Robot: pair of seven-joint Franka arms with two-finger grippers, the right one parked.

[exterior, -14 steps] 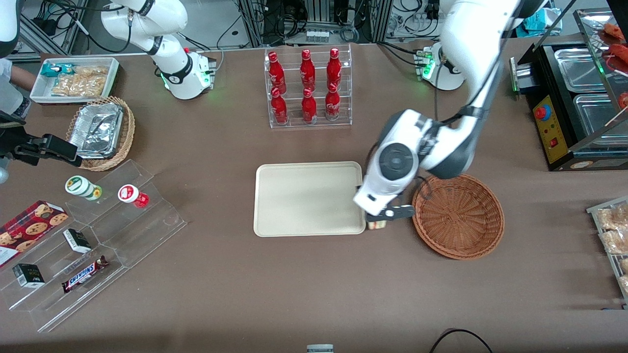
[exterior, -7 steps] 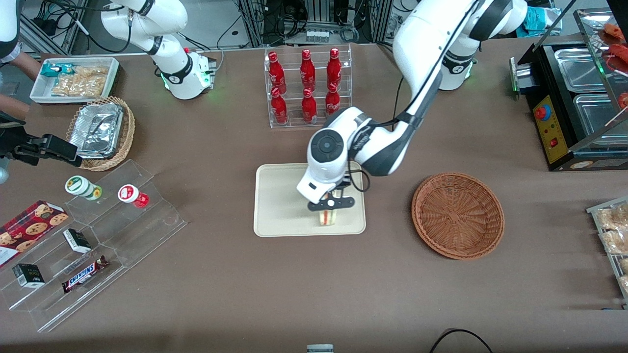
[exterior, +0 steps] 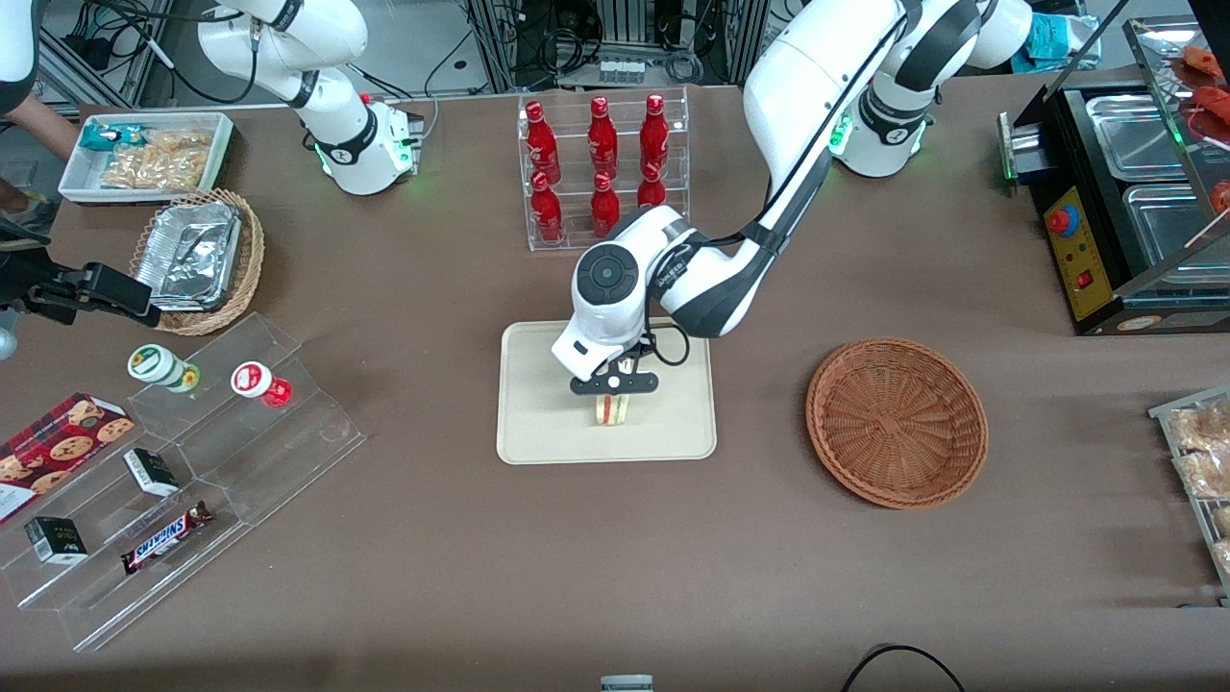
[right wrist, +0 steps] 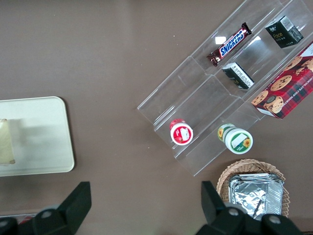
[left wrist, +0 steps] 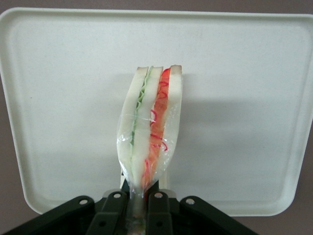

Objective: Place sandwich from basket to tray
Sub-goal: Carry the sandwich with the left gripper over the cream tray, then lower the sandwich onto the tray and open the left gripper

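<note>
Cream-beige and low-rimmed, the tray [exterior: 538, 423] lies on the brown worktop [exterior: 615, 557] with the hand [exterior: 614, 385] over its middle. The hand's fingers [left wrist: 115, 208] are pinched narrowly on one end of the sandwich [exterior: 612, 409], gripping its clear wrapping. From the wrist camera the sandwich [left wrist: 149, 129] extends away from the hand [left wrist: 137, 208] above the tray [left wrist: 244, 98], white bread slices on edge, green filling in one seam and red in the other. Whether the sandwich touches the tray surface cannot be told. Toward the working arm's end of the worktop sits the round reddish-brown wicker basket [exterior: 897, 421], well apart from the tray. A clear rack of red bottles [exterior: 603, 168] stands farther from the front camera than the tray.
</note>
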